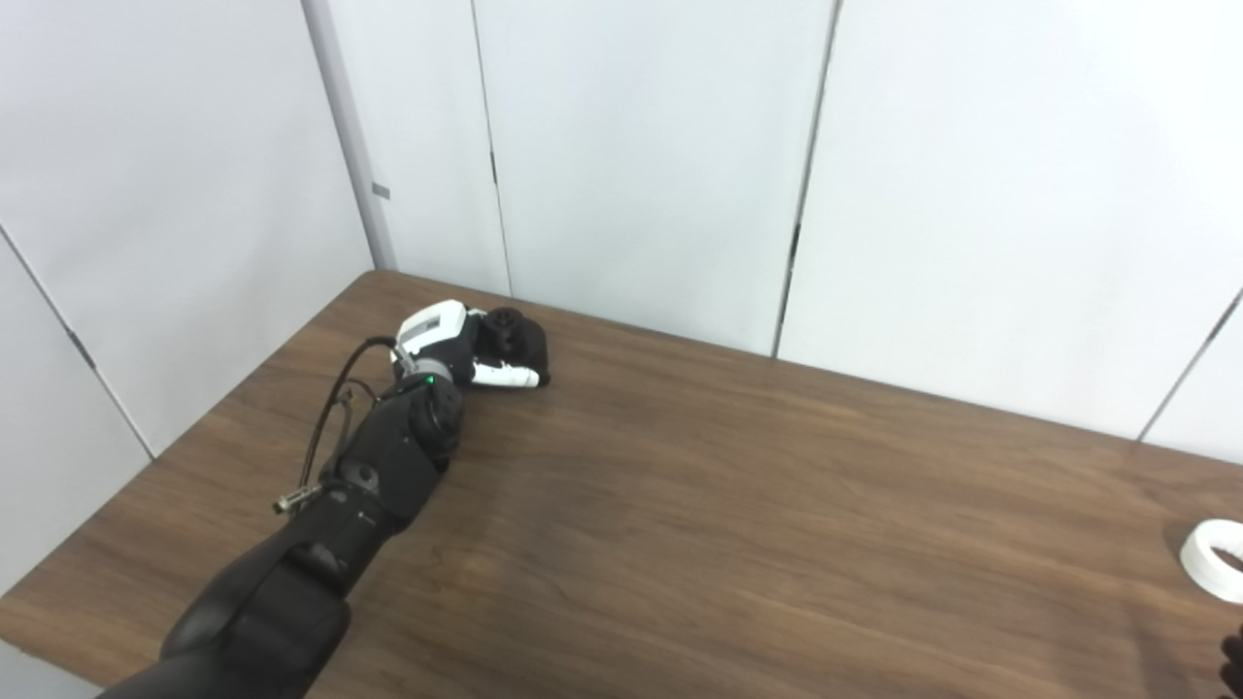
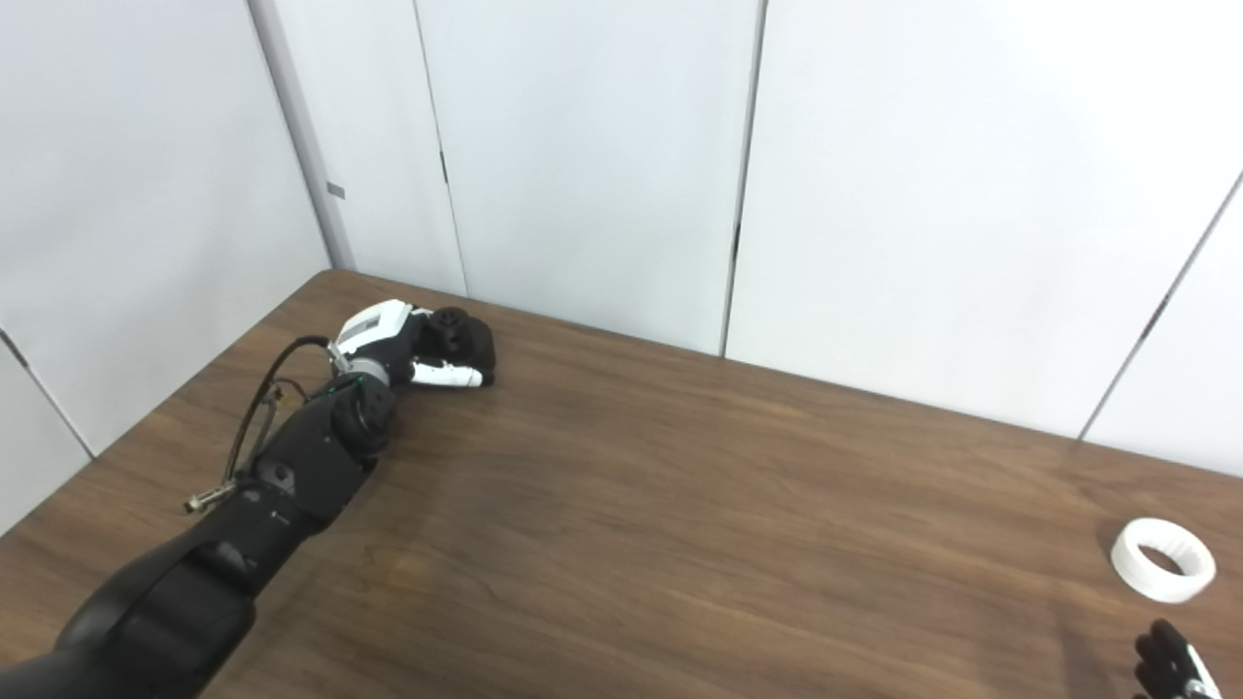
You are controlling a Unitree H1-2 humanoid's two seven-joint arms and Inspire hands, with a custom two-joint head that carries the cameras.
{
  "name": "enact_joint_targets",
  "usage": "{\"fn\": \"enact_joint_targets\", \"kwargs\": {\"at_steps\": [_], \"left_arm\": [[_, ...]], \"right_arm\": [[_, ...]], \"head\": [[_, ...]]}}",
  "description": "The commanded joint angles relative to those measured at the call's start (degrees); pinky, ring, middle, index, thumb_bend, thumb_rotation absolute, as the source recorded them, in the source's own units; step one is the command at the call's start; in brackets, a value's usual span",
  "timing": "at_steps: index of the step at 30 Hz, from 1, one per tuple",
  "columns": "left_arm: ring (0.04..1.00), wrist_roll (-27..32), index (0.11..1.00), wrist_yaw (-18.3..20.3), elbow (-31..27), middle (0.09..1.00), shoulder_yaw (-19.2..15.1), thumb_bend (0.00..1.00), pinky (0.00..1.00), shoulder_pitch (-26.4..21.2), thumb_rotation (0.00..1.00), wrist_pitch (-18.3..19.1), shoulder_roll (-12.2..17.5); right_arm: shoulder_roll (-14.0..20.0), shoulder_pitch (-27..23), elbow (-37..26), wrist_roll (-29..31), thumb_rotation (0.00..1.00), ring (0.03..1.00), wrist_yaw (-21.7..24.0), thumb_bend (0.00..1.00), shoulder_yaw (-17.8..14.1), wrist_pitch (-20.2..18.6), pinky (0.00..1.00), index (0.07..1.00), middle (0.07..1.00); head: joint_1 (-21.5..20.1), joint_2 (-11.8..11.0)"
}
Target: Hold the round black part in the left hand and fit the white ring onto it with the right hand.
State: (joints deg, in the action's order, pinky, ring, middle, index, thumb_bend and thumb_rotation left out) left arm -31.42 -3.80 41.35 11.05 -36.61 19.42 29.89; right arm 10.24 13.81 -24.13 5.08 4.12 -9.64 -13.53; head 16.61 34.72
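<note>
The round black part (image 1: 509, 323) sits at the far left of the wooden table (image 1: 738, 505), near the wall corner. My left hand (image 1: 476, 351), white and black, is curled around it, with the thumb lying along its front; the part is low, at table level. The white ring (image 2: 1162, 572) lies flat on the table at the right edge, and it also shows in the left eye view (image 1: 1216, 558). Only the fingertips of my right hand (image 2: 1170, 666) show at the bottom right corner, just short of the ring and not touching it.
White wall panels (image 1: 641, 155) stand close behind the table's far edge and along its left side. My left forearm (image 1: 379, 476), with a loose cable, stretches across the table's left part. Bare tabletop lies between the hands.
</note>
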Motion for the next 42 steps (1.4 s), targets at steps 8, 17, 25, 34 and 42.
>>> {"fn": "enact_joint_targets", "kwargs": {"at_steps": [8, 17, 25, 34, 42], "left_arm": [[1.0, -0.4, 0.861, -1.0, 0.3, 0.981, 0.6, 1.0, 1.0, -4.3, 0.55, -1.1, 1.2], [0.997, -1.0, 0.758, -1.3, 2.0, 0.943, 1.9, 1.0, 1.0, -4.8, 0.51, -0.4, 1.1], [0.94, -1.0, 0.538, -7.1, 4.7, 0.847, 1.6, 0.9, 1.0, -4.9, 0.2, -1.8, 0.3], [0.898, -0.1, 0.481, -11.4, 5.0, 0.779, 0.6, 0.52, 0.97, -4.0, 0.05, -4.4, -0.3], [0.894, 0.1, 0.481, -10.3, 3.3, 0.772, 0.5, 0.52, 0.94, -3.1, 0.05, -4.5, -0.2]], "right_arm": [[-0.1, -0.6, -3.5, -1.2, 1.0, 0.986, -0.8, 0.7, 0.2, -0.4, 1.0, 0.956, 0.957], [-0.3, -0.4, -4.4, -1.6, 1.0, 0.981, -0.8, 0.66, 0.3, -0.6, 0.99, 0.953, 0.955], [-0.4, -0.5, -4.6, -1.2, 1.0, 0.986, -0.6, 0.65, 0.3, -0.4, 1.0, 0.965, 0.962], [-0.7, -0.5, -5.5, -1.7, 1.0, 0.994, -0.8, 0.63, 0.3, -1.3, 1.0, 0.97, 0.966], [-0.9, -0.6, -6.1, -2.4, 1.0, 0.996, -0.8, 0.58, 0.7, -1.5, 1.0, 0.971, 0.965]], "head": [[-0.1, 0.2], [-0.3, 0.5], [-0.3, 0.5], [-0.4, 0.8], [-1.3, 1.5]]}}
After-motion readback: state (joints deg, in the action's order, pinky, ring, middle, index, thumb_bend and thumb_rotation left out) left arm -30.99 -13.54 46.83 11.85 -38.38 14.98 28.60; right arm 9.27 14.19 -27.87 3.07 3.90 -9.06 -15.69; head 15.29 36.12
